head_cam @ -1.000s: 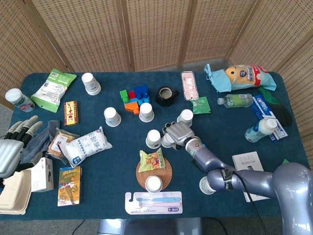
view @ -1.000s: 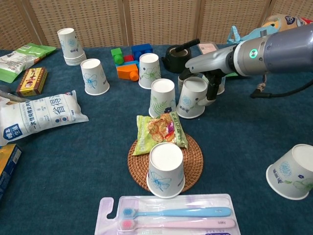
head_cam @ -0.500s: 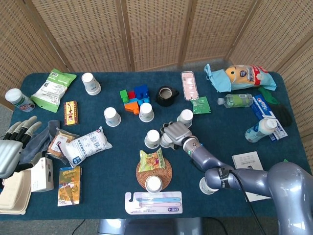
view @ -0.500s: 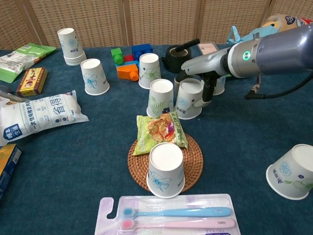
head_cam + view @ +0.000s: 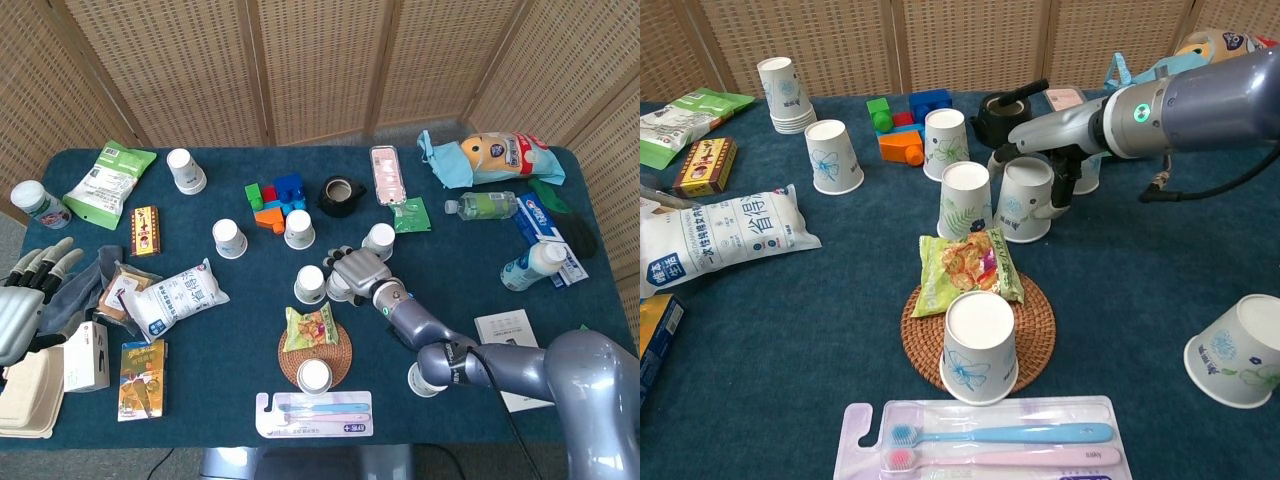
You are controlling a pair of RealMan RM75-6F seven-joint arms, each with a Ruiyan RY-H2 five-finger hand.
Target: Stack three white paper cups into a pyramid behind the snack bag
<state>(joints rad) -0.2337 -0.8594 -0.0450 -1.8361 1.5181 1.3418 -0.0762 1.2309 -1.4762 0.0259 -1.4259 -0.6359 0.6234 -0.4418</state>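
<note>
The blue-clothed table (image 5: 1160,300) is crowded; only the strip behind the snack bag (image 5: 968,268) concerns the task. The snack bag lies flat, its rear half on the cloth and its front edge over the woven coaster (image 5: 1035,330), long axis running front to back.

Right arm (image 5: 520,375): seen reaching in from the right across the table. Right hand (image 5: 356,270) is set at the held cup (image 5: 1025,200), fingers wrapped round its far and right side; the grip looks closed on the cup wall, though contact at the fingertips is partly hidden. The held cup stands inverted, base up, axis vertical, rim at or just above the cloth; which cannot be told.

Just left of it stands the neighbour cup (image 5: 967,199), also inverted and upright. The two are side by side behind the bag, nearly touching, forming a row across the table.

A third candidate, the rear cup (image 5: 946,143), stands inverted further back and left. Judged: the bottom row is about set, and a top cup is not yet placed. The right hand is far nearer than the other.

Left hand (image 5: 28,300): parked at the far left table edge, fingers spread, nothing held.
</note>
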